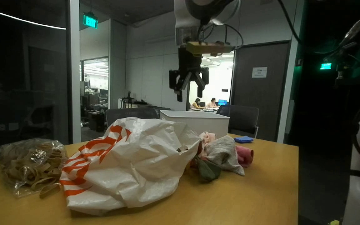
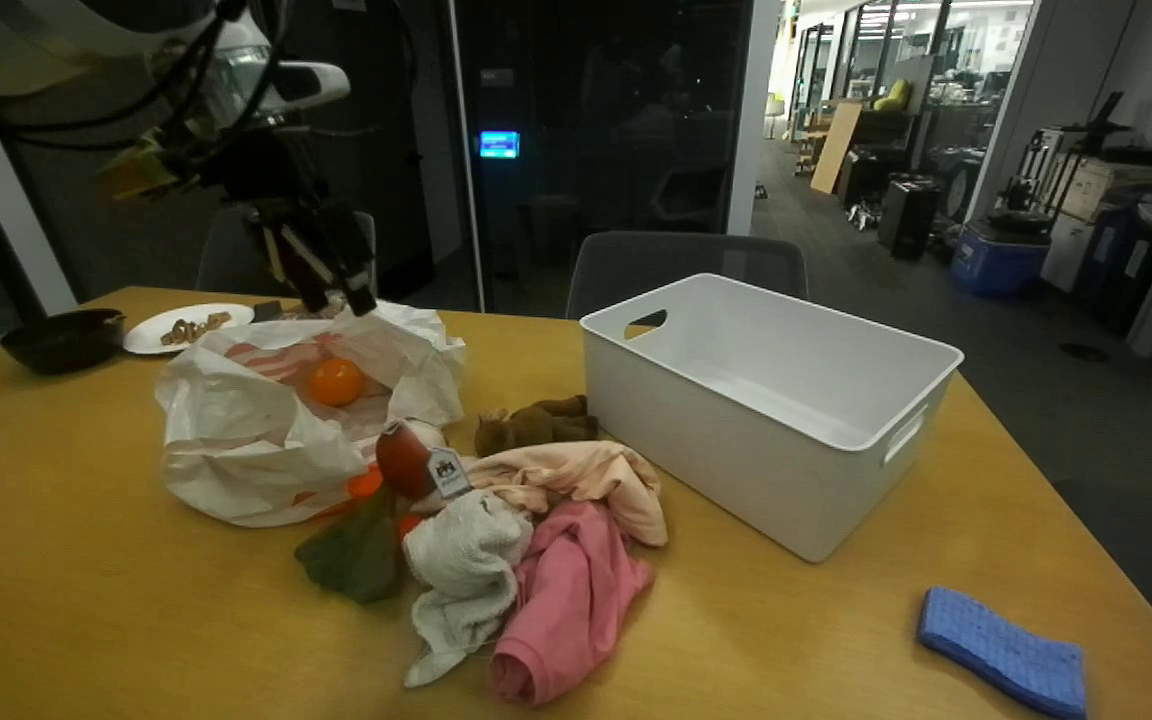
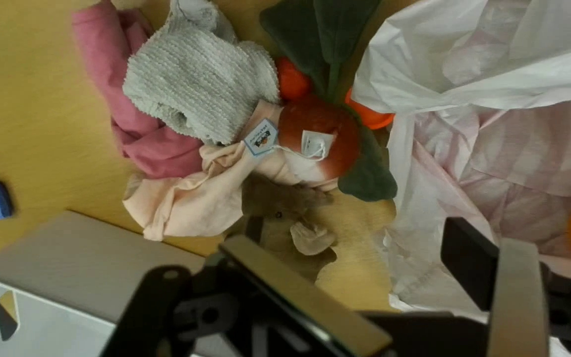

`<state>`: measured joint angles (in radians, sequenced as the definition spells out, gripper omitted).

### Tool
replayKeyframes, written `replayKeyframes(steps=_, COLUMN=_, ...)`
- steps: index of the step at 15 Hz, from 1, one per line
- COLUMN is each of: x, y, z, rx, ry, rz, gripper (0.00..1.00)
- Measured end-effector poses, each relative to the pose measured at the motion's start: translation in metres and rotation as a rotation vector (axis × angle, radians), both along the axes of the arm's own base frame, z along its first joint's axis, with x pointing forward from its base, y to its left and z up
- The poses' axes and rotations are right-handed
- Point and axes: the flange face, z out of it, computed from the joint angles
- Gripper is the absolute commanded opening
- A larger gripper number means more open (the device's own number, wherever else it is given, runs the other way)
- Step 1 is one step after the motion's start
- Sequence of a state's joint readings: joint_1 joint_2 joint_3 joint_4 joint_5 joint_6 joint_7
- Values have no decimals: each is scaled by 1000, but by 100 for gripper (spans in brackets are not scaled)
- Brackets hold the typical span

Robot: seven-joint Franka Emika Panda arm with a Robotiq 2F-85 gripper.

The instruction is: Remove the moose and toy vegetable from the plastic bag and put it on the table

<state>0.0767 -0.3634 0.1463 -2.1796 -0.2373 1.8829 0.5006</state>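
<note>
The tool (image 1: pixel 190 93) hangs above the bench (image 2: pixel 796 640), jaws spread, nothing held. Below lies the plastic bag (image 1: pixel 142 159), mouth open, an orange (image 2: pixel 336 382) inside. The plush moose (image 2: pixel 536 428) lies on the bench between bag and white bin (image 2: pixel 726 440). The plush turnip (image 3: pixel 315 119) lies partly on the peach cloth (image 2: pixel 586 470), just beside the bag mouth. Extraction appears complete. Raise the tool vertically before traversing; snagging the bag could drag the turnip.

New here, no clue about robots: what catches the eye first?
First, the big plastic bag, white with orange-red print, slumped on the wooden table. Then the heap of cloths outside its mouth, with a red toy vegetable at the edge and a brown plush moose by the white bin. Above hangs the gripper, open.
</note>
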Motion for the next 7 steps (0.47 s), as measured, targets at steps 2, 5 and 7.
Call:
replayKeyframes(steps=2, x=-20, y=5, z=20, rx=-18, ry=-6, rz=-1, gripper=100)
replayKeyframes(steps=5, x=-40, y=7, z=34, rx=-57, ry=7, rz=-27, gripper=99)
replayKeyframes(steps=7, x=-43, y=8, z=35, rx=-61, ry=11, rz=-32, gripper=100)
